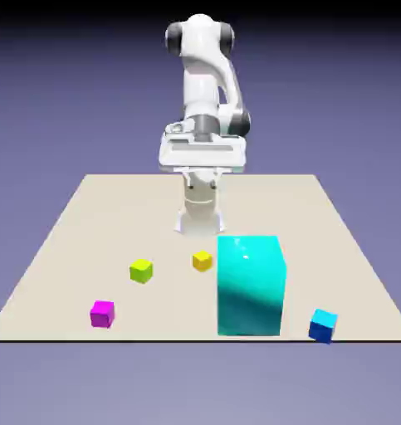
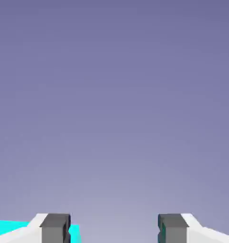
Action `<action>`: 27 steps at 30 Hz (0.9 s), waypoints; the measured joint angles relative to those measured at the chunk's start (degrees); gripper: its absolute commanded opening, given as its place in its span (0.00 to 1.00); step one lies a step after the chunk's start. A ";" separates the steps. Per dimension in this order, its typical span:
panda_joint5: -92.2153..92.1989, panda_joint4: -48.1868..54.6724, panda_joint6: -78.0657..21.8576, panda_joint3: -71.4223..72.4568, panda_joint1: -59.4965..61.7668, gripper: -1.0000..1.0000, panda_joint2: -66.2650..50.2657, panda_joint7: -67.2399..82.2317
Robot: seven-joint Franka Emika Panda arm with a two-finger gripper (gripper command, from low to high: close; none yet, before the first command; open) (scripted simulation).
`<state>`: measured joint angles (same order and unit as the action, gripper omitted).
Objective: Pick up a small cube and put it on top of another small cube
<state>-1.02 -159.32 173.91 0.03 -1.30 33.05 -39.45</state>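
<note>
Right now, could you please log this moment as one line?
gripper: open, empty, raised | small cube: on table, right of teal block | stack: not started

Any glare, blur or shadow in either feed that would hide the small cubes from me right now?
Exterior view: sharp, evenly lit, no visible shadows; only a soft sheen on the big teal block; the small cube reads clearly. Hand view: sharp but nearly all plain backdrop, with open fingertips and a cyan sliver at the bottom edge; no small cube visible there.
</note>
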 measured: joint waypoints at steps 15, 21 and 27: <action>19.97 22.34 -16.27 18.40 3.79 0.50 -27.56 -32.71; 28.76 30.99 -23.04 26.08 5.74 0.50 -39.25 -47.66; 37.55 39.64 -29.81 33.77 7.76 0.50 -50.96 -62.61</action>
<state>36.53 -119.68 144.10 33.80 6.46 -17.90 -102.07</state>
